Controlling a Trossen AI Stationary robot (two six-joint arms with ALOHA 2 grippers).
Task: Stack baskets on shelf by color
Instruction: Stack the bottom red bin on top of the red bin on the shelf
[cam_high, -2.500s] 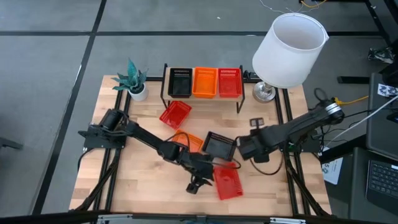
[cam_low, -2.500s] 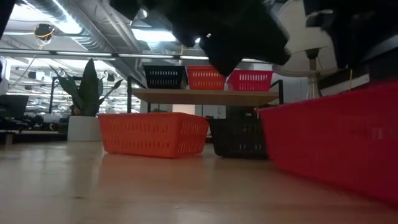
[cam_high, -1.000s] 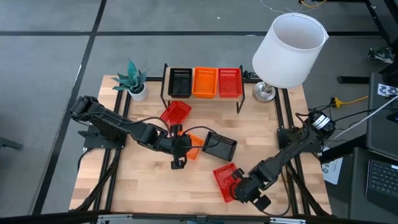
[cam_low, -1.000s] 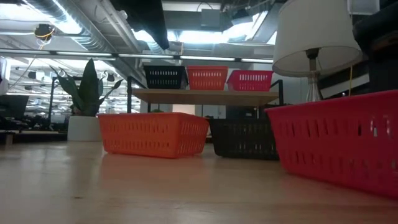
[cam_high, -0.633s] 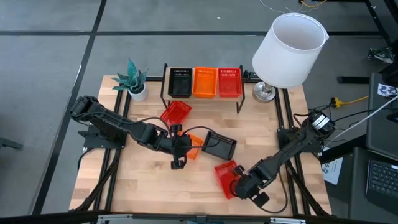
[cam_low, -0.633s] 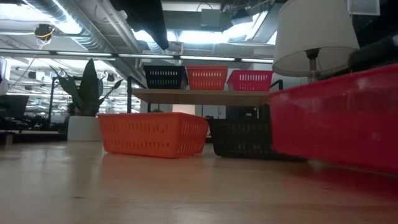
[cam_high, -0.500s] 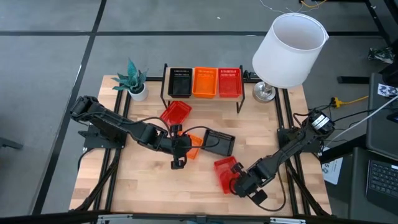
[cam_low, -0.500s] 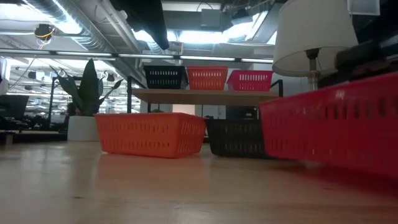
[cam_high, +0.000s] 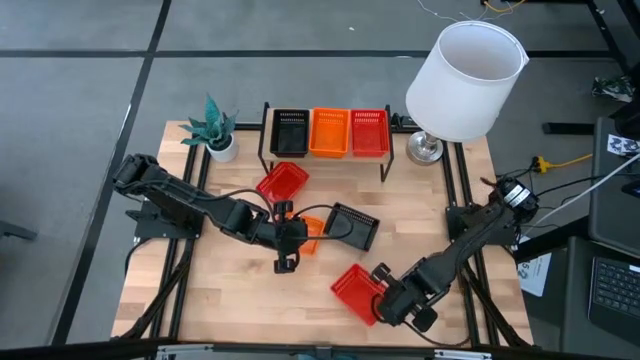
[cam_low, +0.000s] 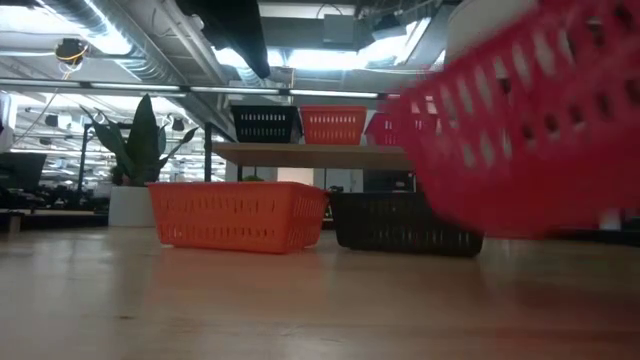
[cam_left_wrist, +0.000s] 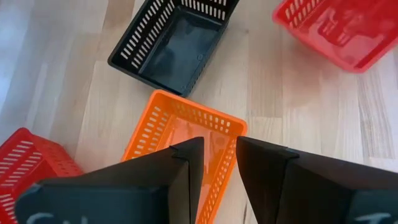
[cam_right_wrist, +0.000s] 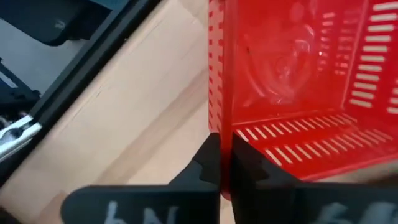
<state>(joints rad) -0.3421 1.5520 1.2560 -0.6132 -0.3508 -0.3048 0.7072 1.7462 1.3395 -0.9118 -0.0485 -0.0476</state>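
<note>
On the shelf (cam_low: 320, 153) stand a black (cam_high: 290, 132), an orange (cam_high: 330, 132) and a red basket (cam_high: 369, 131) in a row. On the table lie a red basket (cam_high: 282, 183), an orange basket (cam_high: 312, 232) and a black basket (cam_high: 352, 226). My right gripper (cam_high: 383, 297) is shut on another red basket (cam_high: 355, 290) at the near right. My left gripper (cam_high: 292, 238) hovers open above the orange basket (cam_left_wrist: 180, 140), and its fingers (cam_left_wrist: 186, 163) touch nothing. My right gripper pinches one side wall of the red basket at its rim (cam_right_wrist: 221, 118), one finger inside and one outside. It comes from the table's near right side. The basket (cam_low: 520, 120) hangs tilted, clear of the table.
A lamp with a big white shade (cam_high: 465, 65) stands at the far right, beside the shelf. A potted plant (cam_high: 215, 135) stands at the far left. Black frame rails (cam_high: 462, 200) run along the table's sides. Bare wood lies along the near left.
My right gripper has dragged the red basket toward the black one, then raised it off the table; the basket has turned and tipped. The black basket has been nudged toward the far left and turned a little.
</note>
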